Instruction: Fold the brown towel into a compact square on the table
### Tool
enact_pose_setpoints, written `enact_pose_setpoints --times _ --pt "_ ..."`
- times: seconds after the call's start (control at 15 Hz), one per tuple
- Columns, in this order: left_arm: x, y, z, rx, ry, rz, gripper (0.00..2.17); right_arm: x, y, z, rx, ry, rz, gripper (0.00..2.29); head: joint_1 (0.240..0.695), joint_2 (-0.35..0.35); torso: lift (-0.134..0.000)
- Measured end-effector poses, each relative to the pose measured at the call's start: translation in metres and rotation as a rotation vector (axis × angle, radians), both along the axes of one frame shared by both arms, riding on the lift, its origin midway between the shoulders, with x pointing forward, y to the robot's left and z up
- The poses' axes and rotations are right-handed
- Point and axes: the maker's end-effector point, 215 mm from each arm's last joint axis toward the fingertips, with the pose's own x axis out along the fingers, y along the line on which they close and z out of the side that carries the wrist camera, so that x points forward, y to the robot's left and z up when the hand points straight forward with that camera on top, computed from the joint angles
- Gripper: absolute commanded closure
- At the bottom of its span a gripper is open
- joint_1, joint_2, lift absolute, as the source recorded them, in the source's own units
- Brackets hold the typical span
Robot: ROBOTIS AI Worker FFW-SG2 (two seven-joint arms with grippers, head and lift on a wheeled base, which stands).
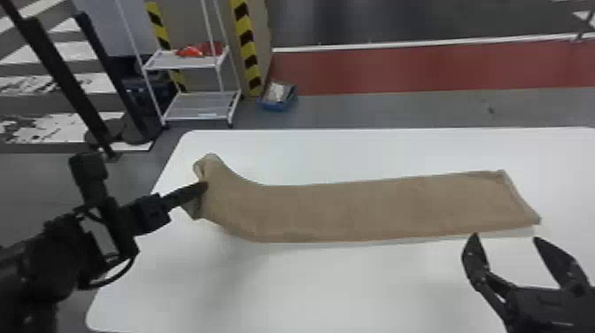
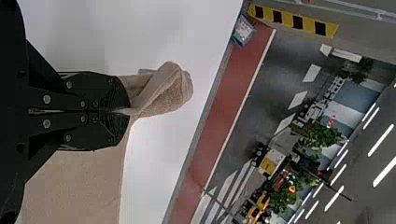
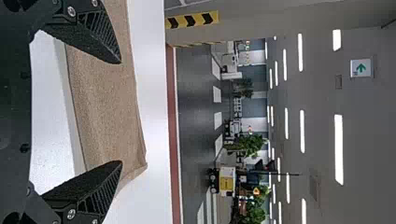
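Observation:
The brown towel [image 1: 354, 208] lies as a long flat strip across the white table, its left end lifted and bunched. My left gripper [image 1: 204, 187] is shut on that left end in the head view. In the left wrist view the left gripper [image 2: 127, 111] pinches the cloth, and a fold of the towel [image 2: 166, 91] sticks out past the fingertips. At the near right, my right gripper [image 1: 504, 239] stands open just in front of the towel's right end. From its own wrist, the right gripper [image 3: 121, 112] has widely parted fingers, with the towel [image 3: 105, 102] beyond them and nothing held.
The white table [image 1: 310, 288] has bare surface in front of and behind the strip. Beyond its far left edge stands a white wire cart [image 1: 195, 62], with a blue bin [image 1: 279, 96] on the floor beside it.

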Motion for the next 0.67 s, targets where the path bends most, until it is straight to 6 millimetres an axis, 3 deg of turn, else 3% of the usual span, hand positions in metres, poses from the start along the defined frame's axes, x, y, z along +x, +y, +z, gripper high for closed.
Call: enact_pose_setpoints --times 0.2,0.53,0.67 --pt "-0.003 -0.054 0.032 0.019 -0.012 -0.065 2.15 -0.001 0.000 0.001 0.000 -0.002 0.001 0.12 0.695 0.063 -0.099" --pt "0.018 -0.184 0.069 0.142 -0.058 -0.226 2.15 -0.003 0.001 0.004 0.000 -0.005 0.002 0.12 0.695 -0.092 -0.099" --pt "0.029 -0.235 0.072 0.187 -0.065 -0.274 2.15 -0.003 0.002 0.004 -0.003 -0.005 0.006 0.12 0.695 -0.144 -0.099"
